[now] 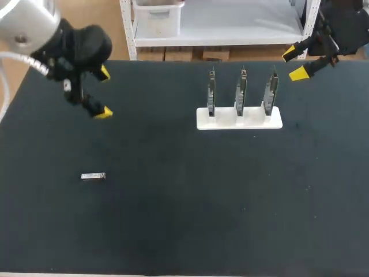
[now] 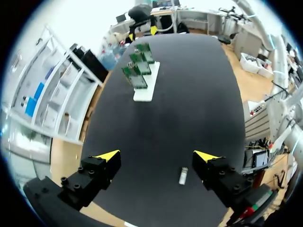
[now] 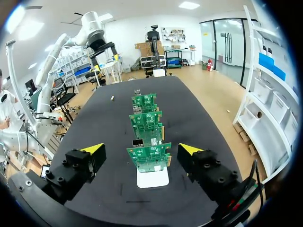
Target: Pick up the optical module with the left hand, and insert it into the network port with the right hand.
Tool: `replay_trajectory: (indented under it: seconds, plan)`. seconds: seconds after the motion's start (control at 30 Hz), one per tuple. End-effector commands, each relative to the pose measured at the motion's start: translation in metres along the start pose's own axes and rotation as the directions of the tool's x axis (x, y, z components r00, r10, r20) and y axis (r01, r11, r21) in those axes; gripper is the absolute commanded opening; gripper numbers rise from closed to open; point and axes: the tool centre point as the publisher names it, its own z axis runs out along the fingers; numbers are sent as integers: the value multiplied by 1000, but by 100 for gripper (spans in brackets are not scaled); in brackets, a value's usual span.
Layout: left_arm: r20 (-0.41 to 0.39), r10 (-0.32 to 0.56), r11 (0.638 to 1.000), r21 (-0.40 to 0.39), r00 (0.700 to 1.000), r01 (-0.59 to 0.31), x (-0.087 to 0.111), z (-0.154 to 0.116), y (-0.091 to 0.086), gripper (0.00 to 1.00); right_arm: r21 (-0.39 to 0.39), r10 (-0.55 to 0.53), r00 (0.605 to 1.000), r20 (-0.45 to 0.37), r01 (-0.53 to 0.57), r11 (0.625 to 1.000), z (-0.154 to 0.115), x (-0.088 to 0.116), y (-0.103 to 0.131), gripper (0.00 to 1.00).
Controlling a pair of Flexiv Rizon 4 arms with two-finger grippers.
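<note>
Optical module (image 1: 93, 176): flat on black table (image 1: 173, 219), just ahead of left gripper (image 2: 156, 156), whose fingers are apart and empty. Right gripper (image 3: 141, 149): likewise spread and empty; three circuit boards (image 3: 147, 158) in white stand (image 1: 239, 118) ahead, edge-on in head view, green faces in wrist views. Bare table separates module and stand.

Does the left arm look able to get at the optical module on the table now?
Probably yes. The optical module lies alone on the dark table, and nothing stands between it and the open left gripper.
</note>
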Motion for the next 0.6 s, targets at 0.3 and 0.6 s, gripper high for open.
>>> replay_trajectory:
  seconds: [0.3,0.6]
  plan:
    - [-80,-38,988,-153,996,26,39,23,-50,100,6,-1,1000,0,1,1000,0,0,2,100]
    - [-146,-38,998,-48,989,31,71,45,-56,100,6,-1,1000,0,1,1000,0,0,2,100]
